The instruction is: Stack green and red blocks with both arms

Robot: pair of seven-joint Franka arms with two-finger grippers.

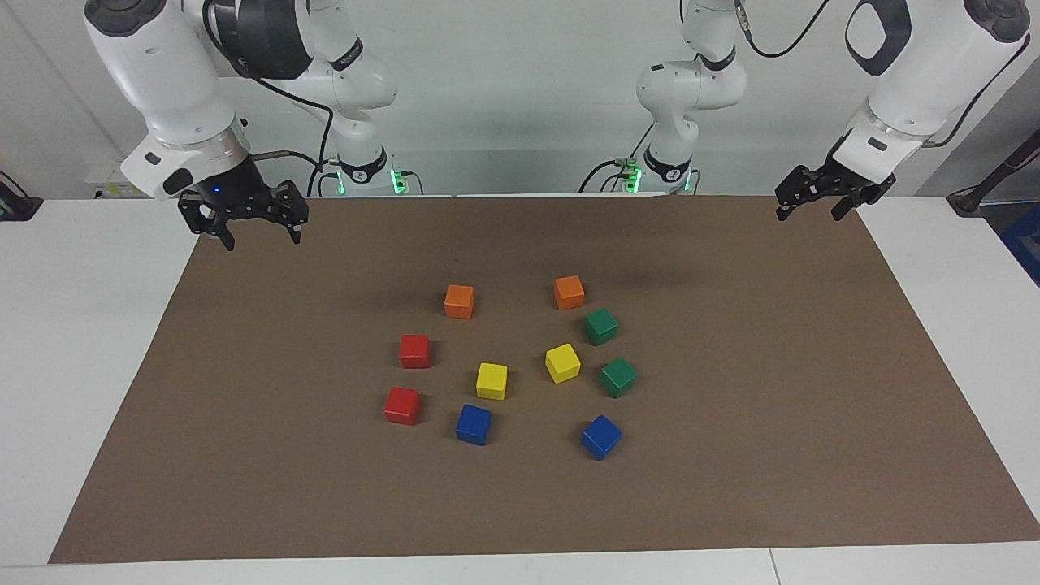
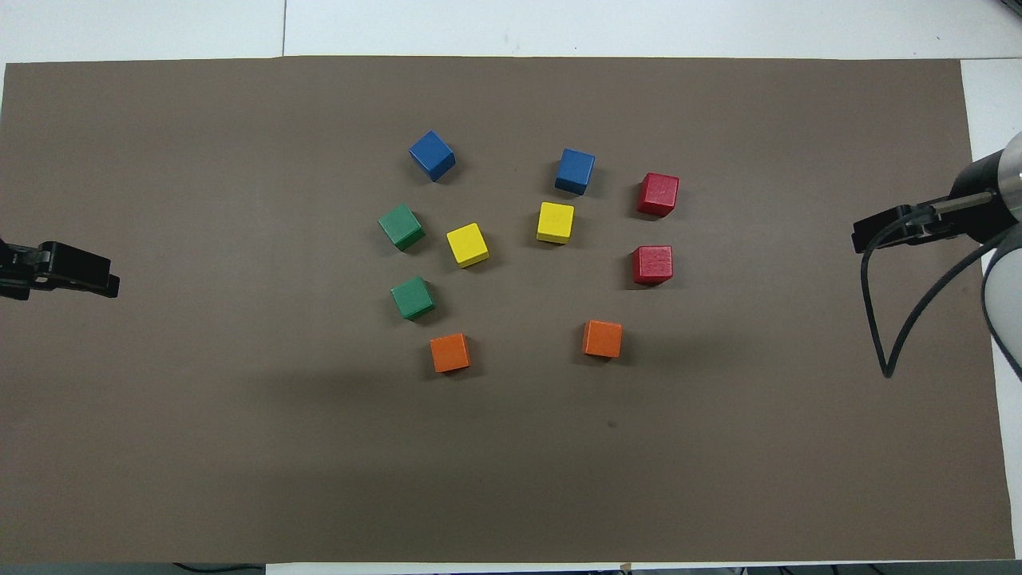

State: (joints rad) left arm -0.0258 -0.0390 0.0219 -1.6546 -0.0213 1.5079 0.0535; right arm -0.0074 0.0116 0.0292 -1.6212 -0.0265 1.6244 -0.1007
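Two green blocks (image 1: 601, 326) (image 1: 618, 376) lie on the brown mat toward the left arm's end of the cluster, also seen from overhead (image 2: 413, 298) (image 2: 401, 227). Two red blocks (image 1: 414, 351) (image 1: 402, 405) lie toward the right arm's end (image 2: 652, 264) (image 2: 658, 194). My left gripper (image 1: 808, 210) (image 2: 104, 283) hangs open and empty over the middle of the mat's edge at its own end. Over the middle of the opposite edge my right gripper (image 1: 260, 236) (image 2: 866, 235) is also open and empty. Both are well away from the blocks.
Two orange cubes (image 1: 459, 301) (image 1: 569, 292) sit nearest the robots. Two yellow cubes (image 1: 491, 380) (image 1: 562, 362) lie in the middle of the cluster, and two blue cubes (image 1: 474, 424) (image 1: 600, 436) lie farthest out. The brown mat (image 1: 244, 455) covers most of the white table.
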